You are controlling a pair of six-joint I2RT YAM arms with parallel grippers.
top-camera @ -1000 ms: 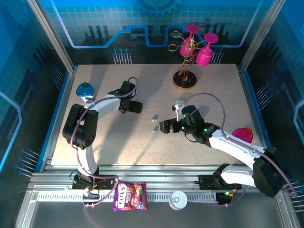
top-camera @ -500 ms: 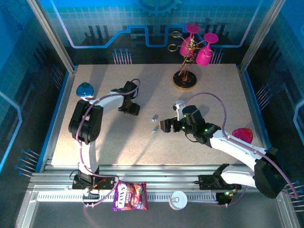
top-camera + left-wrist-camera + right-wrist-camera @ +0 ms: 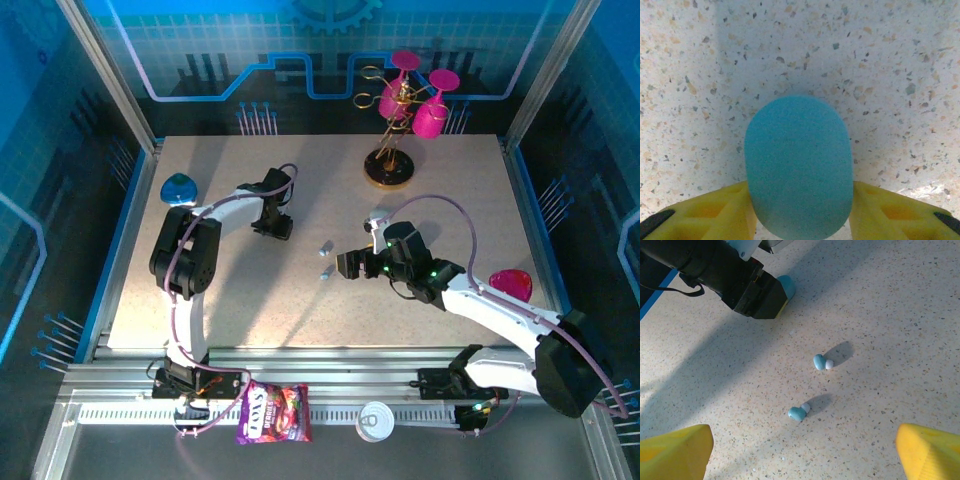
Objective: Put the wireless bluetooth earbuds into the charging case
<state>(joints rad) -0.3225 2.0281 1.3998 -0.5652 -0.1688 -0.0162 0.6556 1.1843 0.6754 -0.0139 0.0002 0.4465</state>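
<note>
Case pickup step: left gripper point(image 3: 800, 222) pinches the blue charging case point(image 3: 797, 160), left of centre; right gripper point(image 3: 802, 452) hangs wide open, empty, over two blue earbuds point(image 3: 819, 361) at centre; next, I reckon, a precise pinch on one

the surface point(image 3: 890, 60) is seen as matt, speckled, stone-like composite. the charging case point(image 3: 799, 165) is finished in smooth, matt blue plastic. the earbuds point(image 3: 819, 361) are made of glossy light-blue plastic with white tips. the fingers point(image 3: 927, 452) of the right hand point(image 3: 800, 452) are moulded in matt yellow plastic.
</note>
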